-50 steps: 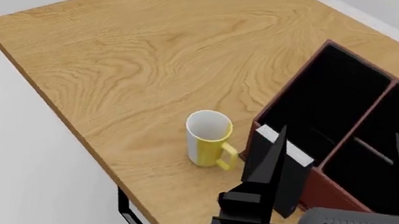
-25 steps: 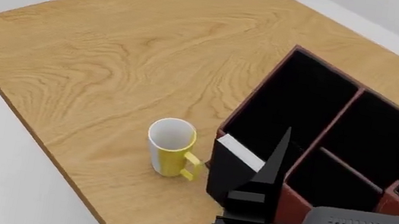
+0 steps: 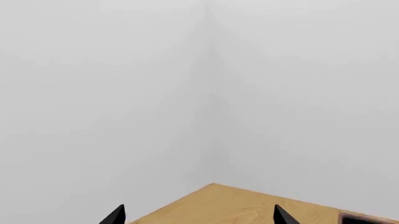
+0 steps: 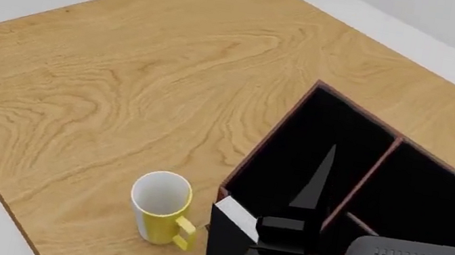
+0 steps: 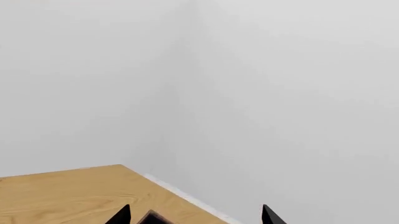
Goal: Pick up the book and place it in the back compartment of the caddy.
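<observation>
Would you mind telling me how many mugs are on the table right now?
1. The yellow mug stands upright near the table's front edge, just left of the book and the caddy. The right arm could hide others.

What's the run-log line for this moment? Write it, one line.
book: upright beside caddy, not gripped | mug: beside book | left pincer: open, empty | right pincer: open, empty

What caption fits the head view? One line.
Open right gripper above the caddy; book beside mug.
</observation>
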Motion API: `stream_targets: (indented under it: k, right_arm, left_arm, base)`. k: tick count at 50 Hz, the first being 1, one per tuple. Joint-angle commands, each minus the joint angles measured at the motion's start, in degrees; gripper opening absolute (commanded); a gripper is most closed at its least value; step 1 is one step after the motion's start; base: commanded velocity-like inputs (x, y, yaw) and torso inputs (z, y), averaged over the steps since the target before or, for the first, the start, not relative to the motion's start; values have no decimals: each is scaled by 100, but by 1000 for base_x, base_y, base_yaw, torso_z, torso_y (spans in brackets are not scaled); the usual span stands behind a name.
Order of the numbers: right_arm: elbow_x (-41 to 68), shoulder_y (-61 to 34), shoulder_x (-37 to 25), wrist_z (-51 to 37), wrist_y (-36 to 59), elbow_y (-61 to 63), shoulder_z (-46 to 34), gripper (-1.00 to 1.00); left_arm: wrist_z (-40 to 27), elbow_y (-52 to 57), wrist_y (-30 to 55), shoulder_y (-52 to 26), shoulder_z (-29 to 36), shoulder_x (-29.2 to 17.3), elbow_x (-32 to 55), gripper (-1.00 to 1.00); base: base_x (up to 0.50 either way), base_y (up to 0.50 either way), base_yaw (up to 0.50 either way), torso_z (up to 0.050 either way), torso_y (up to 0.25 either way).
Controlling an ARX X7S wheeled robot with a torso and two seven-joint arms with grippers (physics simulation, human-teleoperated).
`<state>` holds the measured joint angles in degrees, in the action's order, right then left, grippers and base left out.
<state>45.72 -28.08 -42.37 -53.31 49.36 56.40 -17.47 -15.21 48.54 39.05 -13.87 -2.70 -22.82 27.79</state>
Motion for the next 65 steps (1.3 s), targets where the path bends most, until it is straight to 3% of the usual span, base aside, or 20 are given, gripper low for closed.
stream_targets:
  k: [1,17,23,30,34,40,49,59,65]
  right_arm:
    - [14,16,-36,-47,-66,2,-13,100]
    - [208,87,-60,-52,-273,-23,116,100]
    - [929,-151,-211,-410,24,166,431,100]
    - [3400,-2009,-406,-1400,854,-300,663,100]
    - [4819,-4046,-279,-1801,1751,-1311,-58,100]
    - [5811,-5879,77,-2084,2400,-2585,-761,100]
    - [5805,-7144,557,-1649,2950,-4264,-1343,100]
    - [5112,-6934,788,-616,3068,-5594,-1778,100]
    - [5262,-6763,842,-622,3189,-6171,-2023,100]
  left_arm:
    - [-32,10,-3,-3,20,-24,10,100]
    - [-61,5,-42,8,70,-51,7,100]
    - [-74,-93,-90,4,225,-66,-139,100]
    - [-95,-63,-61,-1,163,-85,-69,100]
    - [-104,-53,-66,3,168,-100,-70,100]
    - [-113,3,-48,21,81,-115,29,100]
    - [-120,36,-52,44,-15,-141,126,100]
    - [-135,71,-66,69,-168,-168,257,100]
    - [-159,88,-50,57,-152,-180,271,100]
  base:
    - [413,287,0,0,10]
    - [92,73,0,0,1]
    - [0,0,0,0,0]
    - [0,0,0,0,0]
    - [0,0,0,0,0]
    - [0,0,0,0,0]
    - [0,0,0,0,0]
    - [0,0,0,0,0]
    - [0,0,0,0,0]
